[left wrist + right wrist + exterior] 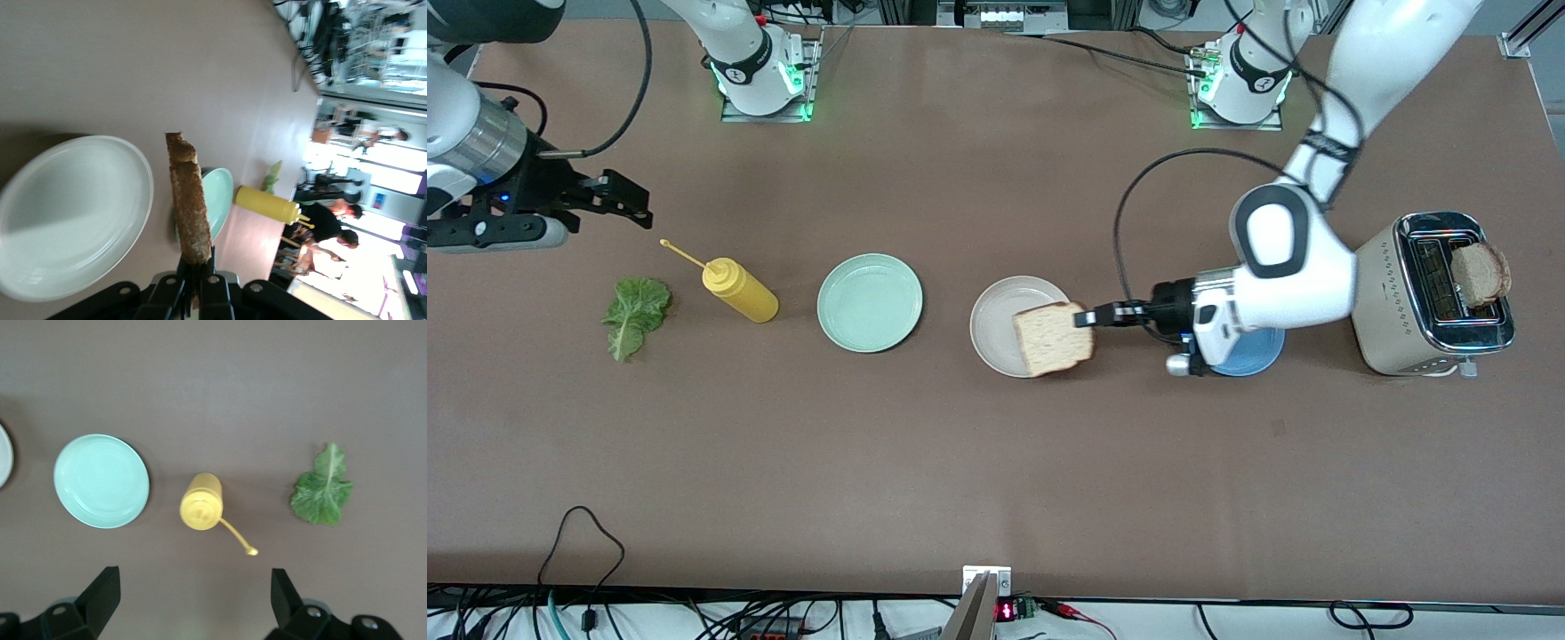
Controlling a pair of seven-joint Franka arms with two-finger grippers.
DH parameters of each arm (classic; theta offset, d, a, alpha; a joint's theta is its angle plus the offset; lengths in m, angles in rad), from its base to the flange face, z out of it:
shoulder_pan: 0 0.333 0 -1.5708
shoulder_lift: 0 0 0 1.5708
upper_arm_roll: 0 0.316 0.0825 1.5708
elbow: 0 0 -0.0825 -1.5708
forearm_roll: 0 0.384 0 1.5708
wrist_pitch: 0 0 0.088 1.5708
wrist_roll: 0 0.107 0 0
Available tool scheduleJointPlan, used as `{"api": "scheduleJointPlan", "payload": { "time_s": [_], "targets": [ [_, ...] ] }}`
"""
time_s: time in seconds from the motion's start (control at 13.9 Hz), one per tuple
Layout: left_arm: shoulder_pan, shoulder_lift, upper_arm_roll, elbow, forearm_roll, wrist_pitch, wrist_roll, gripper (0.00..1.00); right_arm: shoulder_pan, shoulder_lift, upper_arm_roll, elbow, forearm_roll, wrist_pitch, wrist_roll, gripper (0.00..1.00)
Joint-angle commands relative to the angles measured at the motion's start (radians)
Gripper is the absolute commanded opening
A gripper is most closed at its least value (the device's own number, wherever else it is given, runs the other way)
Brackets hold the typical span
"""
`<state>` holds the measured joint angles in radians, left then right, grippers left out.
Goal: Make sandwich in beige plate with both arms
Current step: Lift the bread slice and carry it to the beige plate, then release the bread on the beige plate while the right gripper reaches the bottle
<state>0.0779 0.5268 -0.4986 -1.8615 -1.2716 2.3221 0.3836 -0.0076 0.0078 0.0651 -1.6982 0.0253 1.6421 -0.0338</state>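
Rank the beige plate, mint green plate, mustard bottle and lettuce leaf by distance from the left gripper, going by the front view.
From the left gripper, shut on a bread slice:
1. Beige plate, directly under the slice.
2. Mint green plate, next toward the right arm's end.
3. Mustard bottle, further along.
4. Lettuce leaf, nearest the right arm's end.

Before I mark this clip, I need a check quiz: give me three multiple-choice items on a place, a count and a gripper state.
1. Where is the lettuce leaf?
A. on the table beside the yellow squeeze bottle
B. on the beige plate
C. in the toaster

2. How many plates show in the front view?
A. one
B. two
C. three

3. The left gripper is
A. open over the table
B. shut on a bread slice over the beige plate
C. holding the bottle

Key: 1 A, it lies on bare table; 2 C, beige, mint green plate, blue plate; 3 B, fingers pinch the slice's edge.
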Motion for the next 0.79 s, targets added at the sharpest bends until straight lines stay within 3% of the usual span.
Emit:
{"api": "scheduleJointPlan", "payload": {
  "time_s": [0.0, 0.36, 0.5, 0.72],
  "targets": [
    [-0.012, 0.038, -0.009, -0.06, -0.274, 0.025, 0.322, 0.0, -0.07, 0.052, -0.002, 0.002, -0.001, 0.002, -0.119, 1.0],
    [-0.01, 0.065, -0.009, -0.142, -0.307, 0.023, 0.483, 0.0, -0.089, 0.124, -0.001, -0.015, 0.007, 0.001, -0.171, 1.0],
    [-0.012, 0.105, -0.009, -0.142, -0.328, 0.025, 0.573, 0.0, -0.126, 0.144, -0.002, -0.018, 0.031, 0.007, -0.375, 1.0],
    [-0.02, 0.16, -0.009, -0.14, -0.412, 0.023, 0.731, 0.0, -0.202, 0.152, -0.002, -0.049, 0.144, 0.015, -0.59, 1.0]
  ]
}}
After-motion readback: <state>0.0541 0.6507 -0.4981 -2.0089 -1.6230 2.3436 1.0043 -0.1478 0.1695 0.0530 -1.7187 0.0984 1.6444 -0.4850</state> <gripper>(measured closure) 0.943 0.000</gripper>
